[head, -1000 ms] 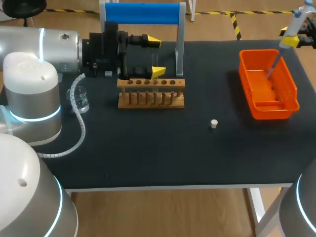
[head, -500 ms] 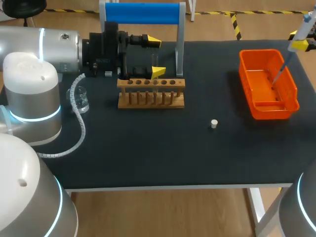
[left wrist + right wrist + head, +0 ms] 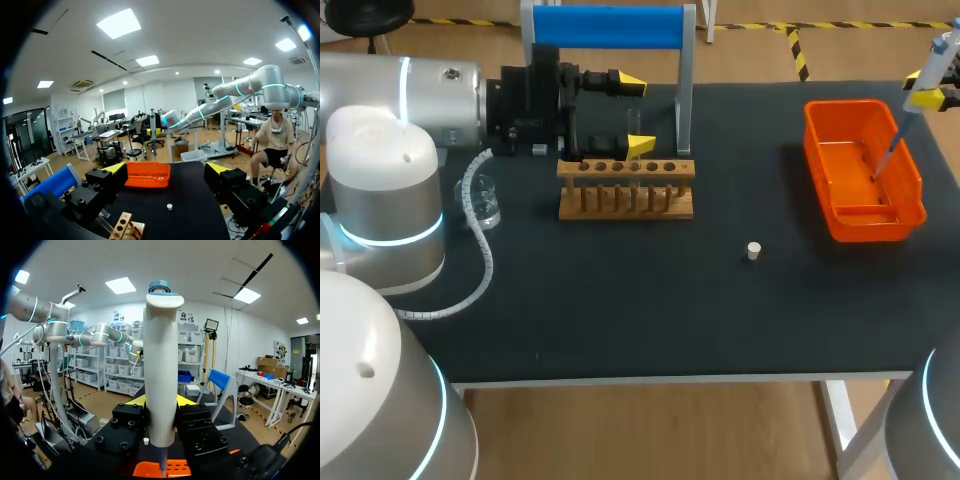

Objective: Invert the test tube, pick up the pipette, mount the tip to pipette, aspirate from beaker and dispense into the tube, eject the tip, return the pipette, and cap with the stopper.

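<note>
White plastic with a bluish cap, the pipette (image 3: 942, 48) hangs at the upper right of the head view, tilted. Its thin lower end points down into the orange tray (image 3: 840, 215) without visibly touching the floor of it. The right tool (image 3: 926, 88) has closed its yellow-tipped fingers on the pipette's body from two sides. Most of that tool and its arm is cut off by the frame's right edge. In the right wrist view the pipette stands upright between the two fingers and hides the gap between them, its point over the inside of the tray. Whether the thin end is a separate mounted tip cannot be told.

Lower centre on the black desk (image 3: 620, 300) lies the small white stopper (image 3: 753, 250), alone and well apart from the tray. At upper centre stands the wooden rack (image 3: 625, 190), its holes in a row. Above its right half is the left tool (image 3: 636, 115), fingers spread wide and gripping nothing that can be seen. Whether a test tube stands between them is too faint to tell. Behind it rises the blue-topped stand (image 3: 610, 28). At the left, the clear beaker (image 3: 485, 200) is half hidden by the left arm's coiled cable (image 3: 478, 250).
</note>
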Tool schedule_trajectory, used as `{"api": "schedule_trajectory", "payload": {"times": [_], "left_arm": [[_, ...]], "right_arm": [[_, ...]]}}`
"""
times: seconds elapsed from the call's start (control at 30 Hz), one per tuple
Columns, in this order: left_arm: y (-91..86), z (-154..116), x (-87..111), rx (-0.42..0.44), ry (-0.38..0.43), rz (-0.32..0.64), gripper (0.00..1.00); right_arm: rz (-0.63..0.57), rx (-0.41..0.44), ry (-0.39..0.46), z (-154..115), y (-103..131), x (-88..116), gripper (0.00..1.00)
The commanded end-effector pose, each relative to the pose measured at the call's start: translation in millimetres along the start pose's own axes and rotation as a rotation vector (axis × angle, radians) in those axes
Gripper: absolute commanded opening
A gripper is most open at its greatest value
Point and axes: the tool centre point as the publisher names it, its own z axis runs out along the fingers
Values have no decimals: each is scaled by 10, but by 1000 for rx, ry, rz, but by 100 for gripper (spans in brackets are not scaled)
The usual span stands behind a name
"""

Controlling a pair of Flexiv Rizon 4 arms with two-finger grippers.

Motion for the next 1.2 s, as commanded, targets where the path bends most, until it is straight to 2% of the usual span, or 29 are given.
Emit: {"api": "schedule_trajectory", "payload": {"times": [0.03, 1.2], "left_arm": [[5, 7, 2, 2, -2, 1, 100], [5, 7, 2, 2, -2, 1, 100]], "right_arm": [[-3, 7, 10, -25, -24, -26, 0], [-11, 18, -3, -18, -27, -14, 0]]}}
